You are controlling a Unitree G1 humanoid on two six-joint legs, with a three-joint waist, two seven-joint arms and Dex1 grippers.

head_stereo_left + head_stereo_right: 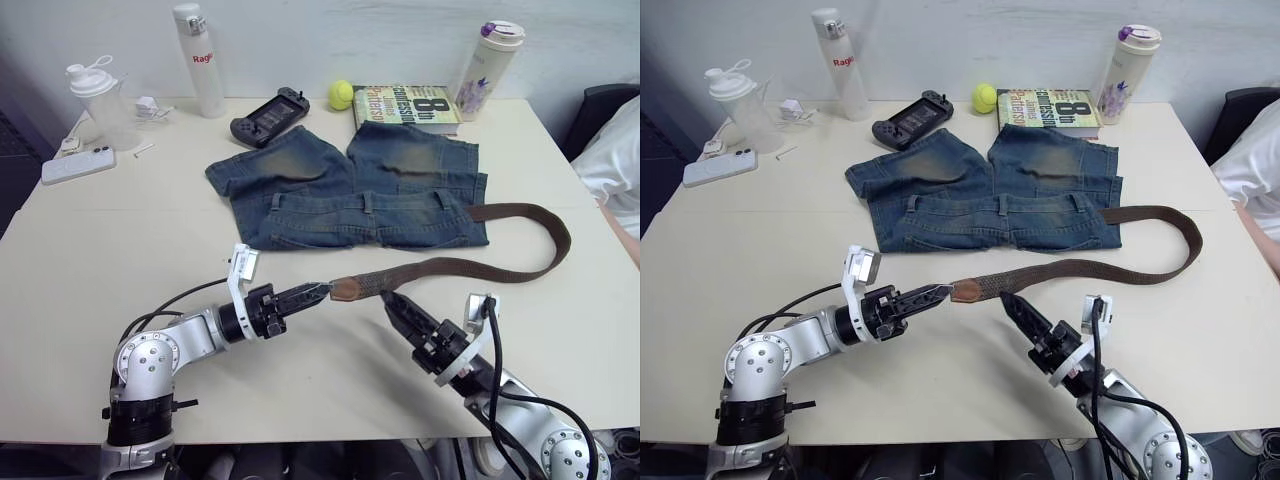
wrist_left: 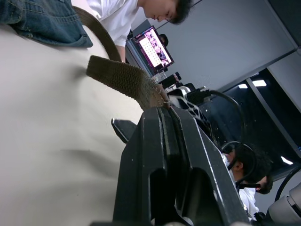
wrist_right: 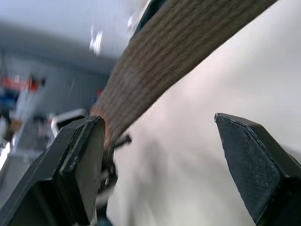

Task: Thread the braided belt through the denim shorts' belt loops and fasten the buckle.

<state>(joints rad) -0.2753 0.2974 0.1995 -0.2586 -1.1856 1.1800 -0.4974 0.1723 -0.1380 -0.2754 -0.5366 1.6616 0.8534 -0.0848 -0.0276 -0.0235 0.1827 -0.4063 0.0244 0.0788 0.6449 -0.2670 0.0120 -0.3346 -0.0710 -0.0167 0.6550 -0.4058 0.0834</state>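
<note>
Braided belt (image 1: 470, 262) x1: tip pinched by left gripper (image 1: 322, 291); right gripper (image 1: 389, 300) open, empty.

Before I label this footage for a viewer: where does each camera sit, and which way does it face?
Left eye view: on the head, looking down over the table, denim shorts and braided belt; both arms show.
Right eye view: the head's other eye, facing the same scene.
Left wrist view: on the left wrist, looking along the left claw, shut on the belt's tip.
Right wrist view: on the right wrist, looking along the open right claw at the belt.
All four share the belt.
</note>
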